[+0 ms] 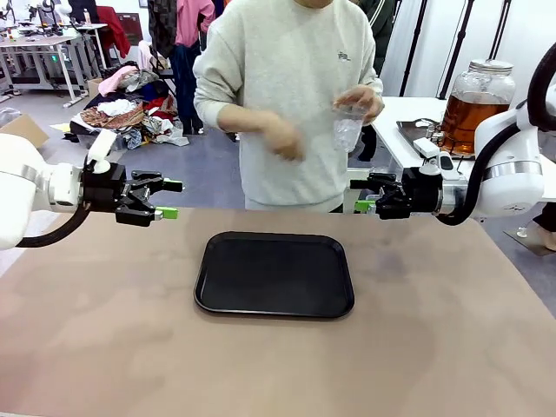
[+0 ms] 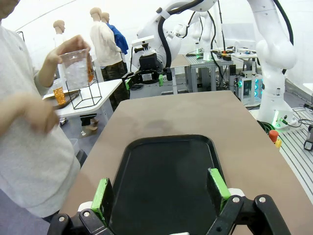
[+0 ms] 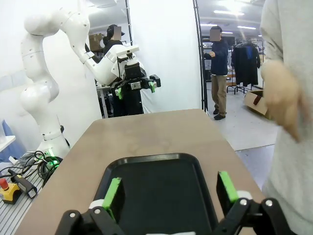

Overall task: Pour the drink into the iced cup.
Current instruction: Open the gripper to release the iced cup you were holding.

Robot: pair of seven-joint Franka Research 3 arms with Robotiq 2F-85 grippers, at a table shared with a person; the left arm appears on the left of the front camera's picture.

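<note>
Front view: I see a brown matte table [image 1: 104, 347] with a black tray [image 1: 274, 274] near its middle, nothing on the tray. My left gripper [image 1: 169, 199] hangs above the table's left side, fingers pointing toward the middle, jaws spread wide and holding nothing. My right gripper [image 1: 358, 195] mirrors it from the right side, jaws apart too, nothing between them — the right wrist view shows both green pads [image 3: 113, 193] well separated with the tray below.

A person in a light grey sweatshirt [image 1: 291, 104] stands at the far edge, holding a clear plastic cup [image 1: 349, 127] up at chest height in one hand [image 1: 360, 98]; the other hand [image 1: 282, 139] is blurred. In the left wrist view the cup looks filled with ice.

The drink [image 1: 467, 117] sits in a big glass jar [image 1: 480, 87] with a silvery lid [image 1: 491, 65] on a white side table [image 1: 408, 130] behind my right arm, well apart from the tray. The jar rests on a black wire stand [image 2: 90, 95].

Room: grey floor, pile of clothes [image 1: 126, 113] at far left, workbench [image 1: 43, 48] behind it — white curtain wall on the right.
</note>
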